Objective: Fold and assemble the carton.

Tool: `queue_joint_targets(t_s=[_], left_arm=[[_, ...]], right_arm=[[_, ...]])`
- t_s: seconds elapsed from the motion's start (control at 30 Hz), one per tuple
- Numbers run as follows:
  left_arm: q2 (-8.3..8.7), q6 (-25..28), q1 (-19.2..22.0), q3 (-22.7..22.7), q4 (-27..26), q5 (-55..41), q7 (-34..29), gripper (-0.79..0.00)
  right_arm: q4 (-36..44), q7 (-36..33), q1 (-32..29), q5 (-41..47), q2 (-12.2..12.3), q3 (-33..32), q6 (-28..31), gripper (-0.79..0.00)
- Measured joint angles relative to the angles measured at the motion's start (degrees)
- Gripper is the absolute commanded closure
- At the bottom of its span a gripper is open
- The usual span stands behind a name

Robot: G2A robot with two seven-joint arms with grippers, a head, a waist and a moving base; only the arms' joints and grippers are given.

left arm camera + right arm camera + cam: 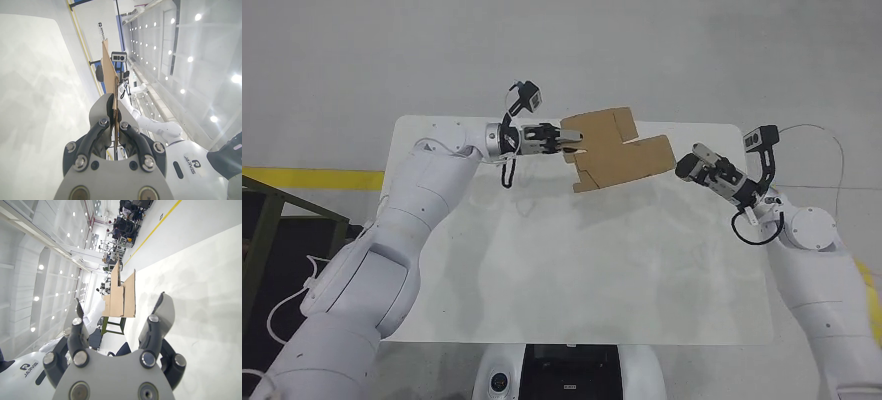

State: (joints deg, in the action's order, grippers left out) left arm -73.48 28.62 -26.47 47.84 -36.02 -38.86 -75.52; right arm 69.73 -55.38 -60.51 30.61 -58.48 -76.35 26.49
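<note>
We see the carton [617, 150] as a flat, unfolded brown sheet with notched flaps, out over the far side of the bench [592, 270], with part of it reaching past the far edge. The left claw [567, 143] grips it at its left end. In the left wrist view this claw [114, 102] is pinched tight on the cardboard, both pads pressed against the sheet, and the carton [108, 64] runs away from it edge-on. The sheet seems to hang clear of the bench top, carried by that one grip, though we cannot tell how far it is lifted.

The right claw [682, 165] sits just beside the carton's right end, apart from it and not touching. In the right wrist view its fingers are spread wide [119, 297], and the carton [129, 296] shows between them farther off, its slotted flaps facing the claw.

The near half of the bench lies bare and white in front of both arms. Off the bench, a yellow line [312, 178] runs along the floor at the left, and a dark green frame [267, 215] stands at the left edge beside the left arm.
</note>
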Motion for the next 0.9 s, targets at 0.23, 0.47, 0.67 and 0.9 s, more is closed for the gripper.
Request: queue_joint_targets(t_s=[0.23,0.47,0.67,0.9], left_arm=[[1.45,-6.81,0.63,1.58,-2.27,0.34,-7.01,0.000],[2.98,-10.67,-1.00,2.94,-6.89,0.34,-10.83,0.000],[3.38,-11.31,-2.65,3.15,-9.52,-0.51,-11.47,0.000],[3.11,-11.10,-3.45,2.53,-9.62,-1.30,-11.25,0.000]], right_arm=[[-6.49,-14.63,4.14,0.61,0.33,0.96,0.76,-0.785],[-10.04,-20.39,8.31,1.53,-0.75,6.00,2.12,-0.785],[-8.67,-20.69,9.59,3.63,-1.35,10.41,1.73,-0.785],[-8.38,-22.60,10.25,7.22,-1.64,13.71,-0.16,-0.720]])
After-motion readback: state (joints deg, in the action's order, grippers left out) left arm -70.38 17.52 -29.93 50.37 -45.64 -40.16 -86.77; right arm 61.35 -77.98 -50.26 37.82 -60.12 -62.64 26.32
